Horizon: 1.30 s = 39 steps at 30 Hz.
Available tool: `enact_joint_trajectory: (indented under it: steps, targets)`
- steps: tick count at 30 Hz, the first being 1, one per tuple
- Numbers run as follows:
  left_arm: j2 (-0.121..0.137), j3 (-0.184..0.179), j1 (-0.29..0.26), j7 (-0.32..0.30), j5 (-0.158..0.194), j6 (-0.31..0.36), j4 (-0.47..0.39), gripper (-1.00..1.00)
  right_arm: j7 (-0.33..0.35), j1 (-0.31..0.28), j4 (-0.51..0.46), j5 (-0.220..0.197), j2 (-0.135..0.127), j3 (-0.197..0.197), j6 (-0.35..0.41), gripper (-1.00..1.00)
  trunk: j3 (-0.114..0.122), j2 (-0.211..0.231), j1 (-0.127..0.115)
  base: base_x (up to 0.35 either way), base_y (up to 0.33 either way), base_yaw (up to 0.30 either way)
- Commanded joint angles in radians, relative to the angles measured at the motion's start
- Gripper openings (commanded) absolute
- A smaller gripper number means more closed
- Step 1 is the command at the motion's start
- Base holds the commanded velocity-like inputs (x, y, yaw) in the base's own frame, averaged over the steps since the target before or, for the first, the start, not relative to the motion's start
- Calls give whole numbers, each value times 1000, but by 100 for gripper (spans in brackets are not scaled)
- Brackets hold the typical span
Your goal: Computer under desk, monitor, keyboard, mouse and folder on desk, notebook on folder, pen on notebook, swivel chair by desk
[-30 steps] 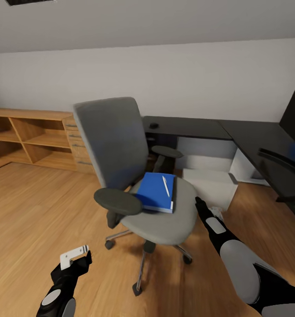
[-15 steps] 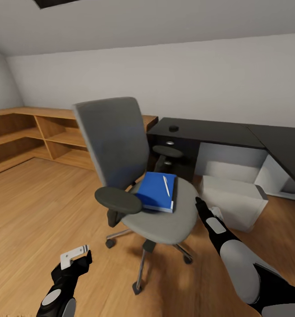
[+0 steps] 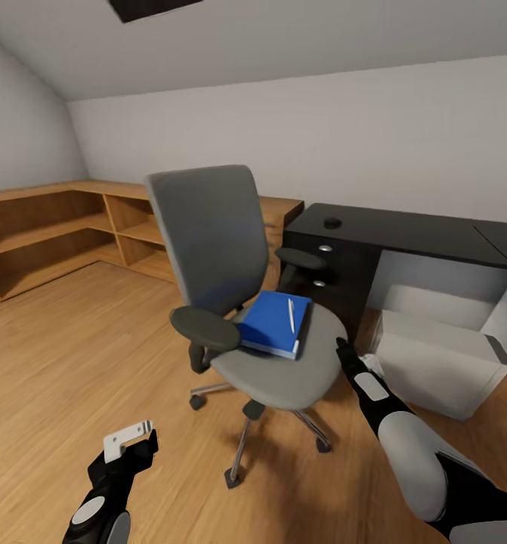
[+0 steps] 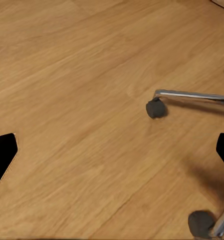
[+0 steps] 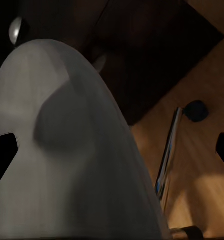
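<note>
Two robot arms reach forward over a light wood floor point(image 3: 72, 355) in an attic bedroom with a sloped grey ceiling. The left arm hangs low, its wrist bent so the left gripper point(image 3: 128, 440) points toward the floor just short of the swivel chair point(image 3: 230, 287). In the left wrist view its jaws stand wide apart with nothing between them, above bare boards and two of the chair's casters point(image 4: 156, 108). The right arm stretches out straighter, and the right gripper point(image 3: 342, 351) sits right at the near right edge of the chair seat. From the right wrist view its jaws also stand wide, with the grey top of the seat point(image 5: 66, 150) close in front; whether they touch it I cannot tell.

The chair is grey upholstered with black armrests and a chrome star base. On its seat lies the folder point(image 3: 274, 323), bright blue and flat with white page edges, toward the back left of the seat. The pen point(image 3: 291, 315), slim and white, rests on top of the folder near its right edge.

Behind the chair stands the counter point(image 3: 404, 227), black-topped, with a black drawer unit point(image 3: 336, 279) under its left end. A small dark round object point(image 3: 332, 223) sits near the counter's left corner. The computer point(image 3: 438, 363), a light grey box, stands on the floor at the counter's front. Oak shelves point(image 3: 49, 234) run along the left wall.
</note>
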Motion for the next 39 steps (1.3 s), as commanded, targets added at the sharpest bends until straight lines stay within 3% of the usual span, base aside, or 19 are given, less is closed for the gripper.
enact_joint_trajectory:
  steps: [1, 21, 39]
  targets:
    - [0, -1, 0, 7, 10, 2, -1, 100, 4, 0, 9, -15, 2, 8, -4, 100, -1, 0, 0, 0, 0, 262]
    - [0, -4, 0, 6, 10, 2, -1, 100, 4, -1, 6, -15, 2, 8, -4, 100, -1, 0, 0, 213, 0, 248]
    - [-1, -5, -1, 6, 10, 4, -1, 100, 5, -1, 0, -12, 4, 9, -2, 100, -1, 0, 0, -70, 0, 9]
